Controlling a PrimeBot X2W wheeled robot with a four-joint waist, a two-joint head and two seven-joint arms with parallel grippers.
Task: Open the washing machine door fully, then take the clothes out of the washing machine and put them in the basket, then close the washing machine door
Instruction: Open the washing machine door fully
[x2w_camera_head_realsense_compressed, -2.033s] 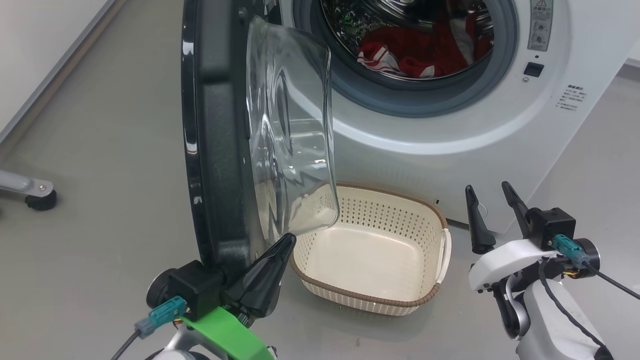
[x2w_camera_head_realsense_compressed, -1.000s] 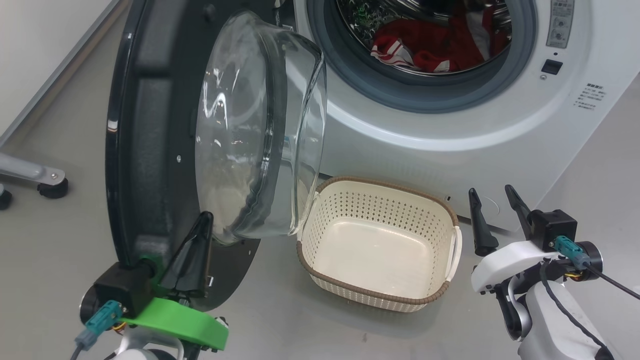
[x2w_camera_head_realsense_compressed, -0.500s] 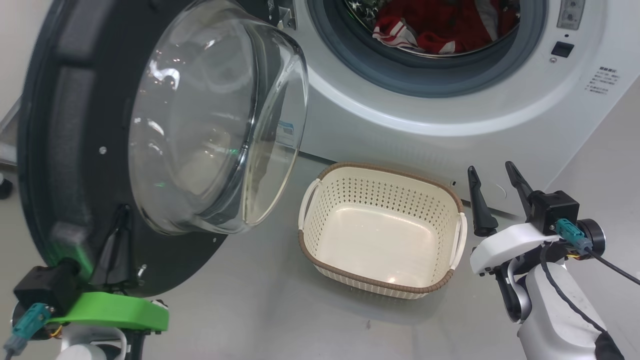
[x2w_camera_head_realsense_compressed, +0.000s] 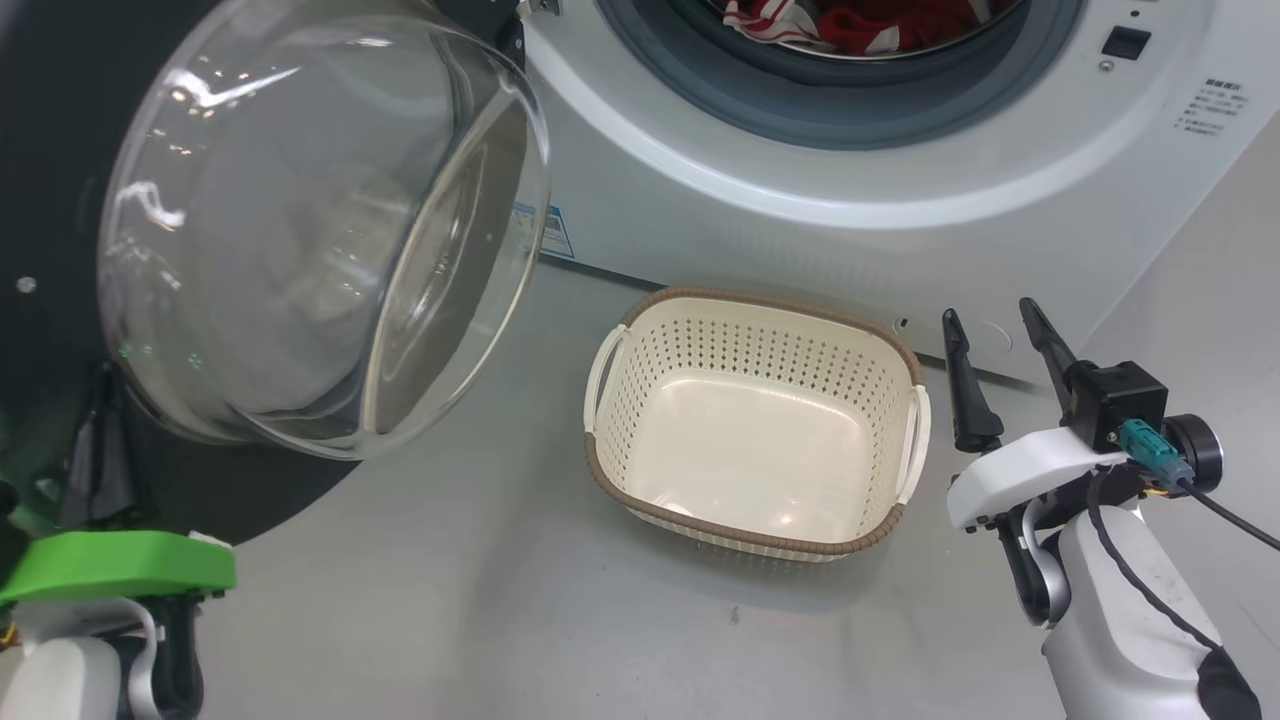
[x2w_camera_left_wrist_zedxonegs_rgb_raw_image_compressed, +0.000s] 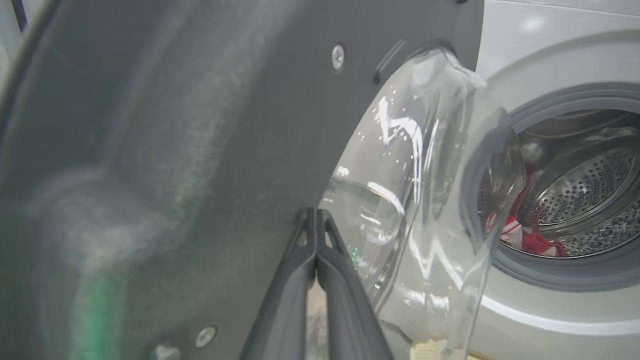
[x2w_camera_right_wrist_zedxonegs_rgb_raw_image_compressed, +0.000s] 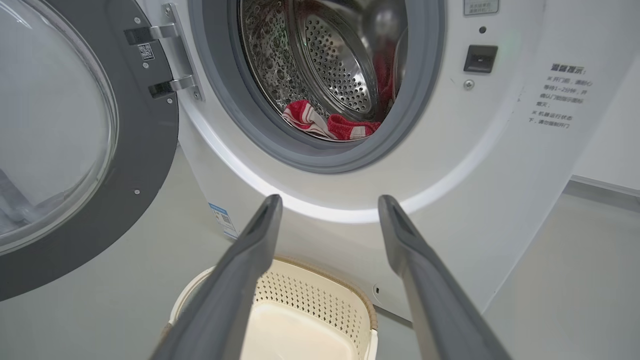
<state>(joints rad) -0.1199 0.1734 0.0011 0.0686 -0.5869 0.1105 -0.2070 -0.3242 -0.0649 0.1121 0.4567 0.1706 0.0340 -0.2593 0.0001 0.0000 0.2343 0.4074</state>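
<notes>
Standing open on the left of the scene, the washing machine door (x2w_camera_head_realsense_compressed: 50, 150) turns its dark inner face and bulging glass bowl (x2w_camera_head_realsense_compressed: 300, 230) toward the head camera. It is hinged at the left edge of the washing machine (x2w_camera_head_realsense_compressed: 800, 230). Inside the steel drum (x2w_camera_right_wrist_zedxonegs_rgb_raw_image_compressed: 340, 65), at the far side, the clothes (x2w_camera_head_realsense_compressed: 870, 20) lie as a red heap with striped trim, low against the grey rubber ring (x2w_camera_head_realsense_compressed: 800, 110). The basket (x2w_camera_head_realsense_compressed: 760, 350) sits empty on the grey floor (x2w_camera_head_realsense_compressed: 450, 600) just in front of the machine, right of the door. The left gripper (x2w_camera_left_wrist_zedxonegs_rgb_raw_image_compressed: 316, 220) is at the near left, its 2 fingers (x2w_camera_left_wrist_zedxonegs_rgb_raw_image_compressed: 345, 290) pressed together with nothing between them. Their tips are close against the door's inner face beside the bowl; whether they touch it I cannot tell. The right gripper (x2w_camera_head_realsense_compressed: 990, 312) hovers at the near right, just right of the basket, its 2 fingers (x2w_camera_head_realsense_compressed: 965, 390) spread wide, gripping nothing and pointing toward the machine's front.
</notes>
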